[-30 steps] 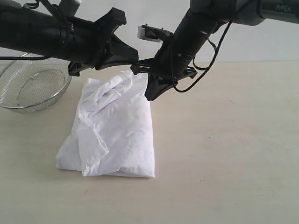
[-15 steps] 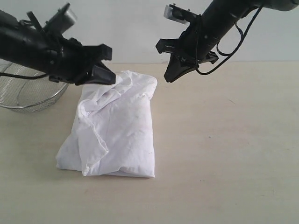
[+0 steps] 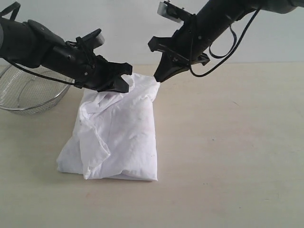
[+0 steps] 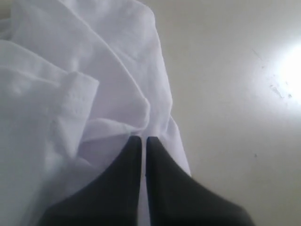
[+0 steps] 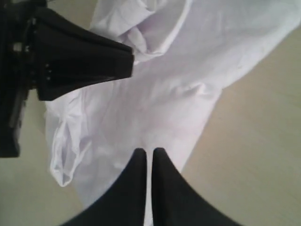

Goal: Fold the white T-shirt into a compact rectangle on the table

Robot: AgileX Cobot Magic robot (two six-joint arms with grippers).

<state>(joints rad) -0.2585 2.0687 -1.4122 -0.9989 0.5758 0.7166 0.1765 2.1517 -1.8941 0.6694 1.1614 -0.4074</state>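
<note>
On the table (image 3: 228,152), left of centre, the T-shirt (image 3: 118,137) lies as a rumpled, roughly rectangular bundle. Left gripper (image 4: 143,140) is at its far edge, jaws pressed together, tips in the air above a fold. Whether any cloth is pinched, can't tell. Right gripper (image 3: 157,79), jaws closed too and empty, hangs just over the far right corner. Mesh bowl (image 3: 28,95) sits far left.

Surface: pale beige table (image 3: 228,142), flat, with faint wood grain.
Centre-left of exterior view: white T-shirt (image 3: 123,137) lay on it as a wrinkled, roughly rectangular bundle.
Far left: steel mesh bowl (image 3: 28,95) stood near the shirt, partly cut off.
</note>
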